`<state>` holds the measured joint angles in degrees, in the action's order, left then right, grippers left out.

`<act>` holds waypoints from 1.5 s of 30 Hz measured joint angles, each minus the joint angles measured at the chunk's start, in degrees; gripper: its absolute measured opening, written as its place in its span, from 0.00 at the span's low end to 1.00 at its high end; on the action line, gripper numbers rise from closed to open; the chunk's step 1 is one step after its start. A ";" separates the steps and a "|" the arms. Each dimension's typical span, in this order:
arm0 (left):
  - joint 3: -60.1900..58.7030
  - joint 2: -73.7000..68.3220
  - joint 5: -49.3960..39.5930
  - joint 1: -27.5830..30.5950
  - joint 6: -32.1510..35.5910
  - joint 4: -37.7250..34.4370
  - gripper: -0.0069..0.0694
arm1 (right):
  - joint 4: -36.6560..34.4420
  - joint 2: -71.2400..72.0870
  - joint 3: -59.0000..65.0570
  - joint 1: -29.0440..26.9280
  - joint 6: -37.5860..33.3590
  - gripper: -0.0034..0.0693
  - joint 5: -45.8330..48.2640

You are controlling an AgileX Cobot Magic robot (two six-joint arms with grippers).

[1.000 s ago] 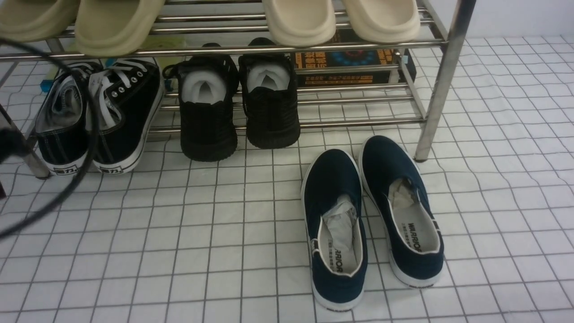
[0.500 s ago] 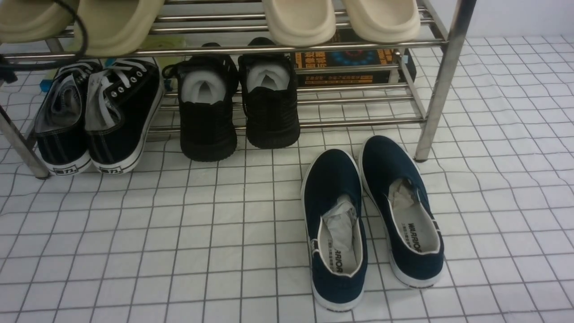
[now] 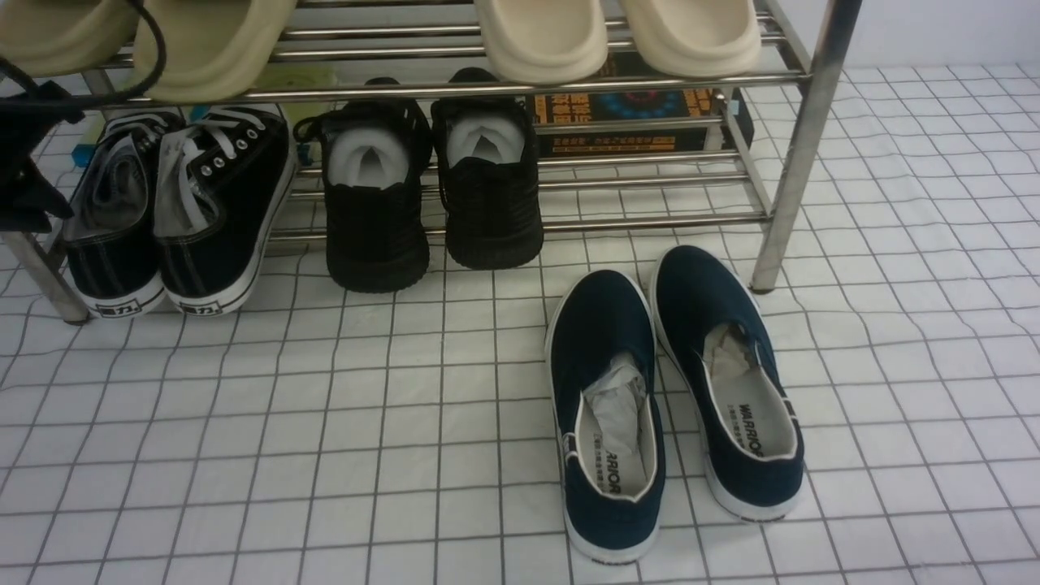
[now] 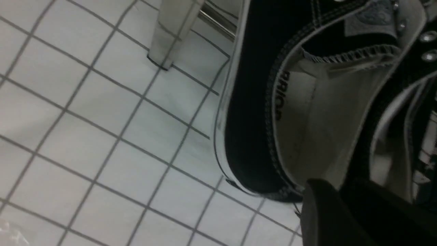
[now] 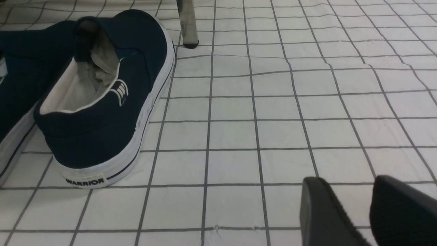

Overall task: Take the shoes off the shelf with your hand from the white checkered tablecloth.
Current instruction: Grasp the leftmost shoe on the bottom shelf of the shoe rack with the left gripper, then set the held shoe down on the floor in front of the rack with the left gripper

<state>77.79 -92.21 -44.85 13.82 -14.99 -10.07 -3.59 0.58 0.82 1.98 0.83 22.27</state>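
Moved: my left gripper point(image 3: 36, 183) was low at the edge a second ago and now hangs just beside the canvas shoes point(image 3: 179, 211). Its cable point(image 3: 162, 53) is off them too, looped up top. Shoes haven't budged.
Where the shoes are: bottom tier of the rack point(image 3: 800, 162), far left, heels poking out over the tablecloth point(image 3: 366, 422).
Which way they lie: toes in, heels toward me, so lengthwise front to back. They sit just right of my left gripper, and the wrist view puts a heel rim right by one finger.
Left grip: slightly open, nothing held yet. Honestly can't tell if it's opening or not, only one finger shows clearly.
Right gripper point(image 5: 344, 186): jaws apart, empty, way over by the navy slip-ons point(image 3: 674, 390).
Nearer arm: left, easily. I'd guess a straight pull back toward me.
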 joint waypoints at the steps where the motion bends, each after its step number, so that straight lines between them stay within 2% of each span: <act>1: 0.00 -0.33 0.36 0.00 -0.10 0.26 0.36 | 0.00 0.00 0.00 0.00 0.00 0.37 0.00; 2: 0.00 -1.60 1.63 0.00 -0.35 2.49 0.44 | 0.00 0.00 0.00 0.00 0.00 0.37 0.00; 7: 0.00 -4.11 3.47 0.00 -0.39 4.96 0.58 | 0.00 0.00 0.00 0.00 0.00 0.37 0.00; 19: 0.00 -10.25 9.24 0.00 -0.39 5.08 0.60 | 0.00 0.00 0.00 0.00 0.00 0.37 0.00; 22: 0.00 -10.59 9.53 0.00 -0.39 4.63 0.53 | 0.00 0.00 0.00 0.00 0.00 0.37 0.00; 26: 0.02 -10.65 9.21 -0.21 -0.14 3.78 0.19 | 0.00 0.00 0.00 0.00 0.00 0.37 0.00; 28: 0.02 -10.59 8.17 -0.21 0.65 4.09 0.13 | 0.00 0.00 0.00 0.00 0.00 0.37 0.00; 34: 0.02 -6.73 0.08 -0.14 1.82 8.24 0.11 | 0.00 0.00 0.00 0.00 0.00 0.38 0.00; 39: -0.45 3.78 -14.15 -0.03 2.85 14.96 0.11 | 0.00 0.00 0.00 0.00 0.00 0.38 0.00; 45: -3.16 10.08 -20.33 0.03 1.87 17.53 0.11 | 0.00 0.00 0.00 0.00 0.00 0.38 0.00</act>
<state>74.64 -82.13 -65.18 13.86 -13.12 7.46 -3.59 0.58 0.82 1.98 0.83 22.27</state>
